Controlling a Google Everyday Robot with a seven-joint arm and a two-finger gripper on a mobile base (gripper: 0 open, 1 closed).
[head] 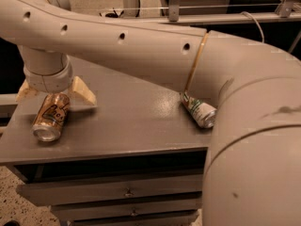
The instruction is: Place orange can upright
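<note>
The orange can lies on its side at the left of the grey cabinet top, its silver end facing the front edge. My gripper is directly above the can's far end. It is open, with one pale fingertip to the right of the can and the other at its left. The fingers straddle the can without closing on it. The wrist hides the can's far end.
A green-and-white can lies on its side at the right of the cabinet top, partly behind my arm. My large arm spans the whole back of the top. Drawers sit below the front edge.
</note>
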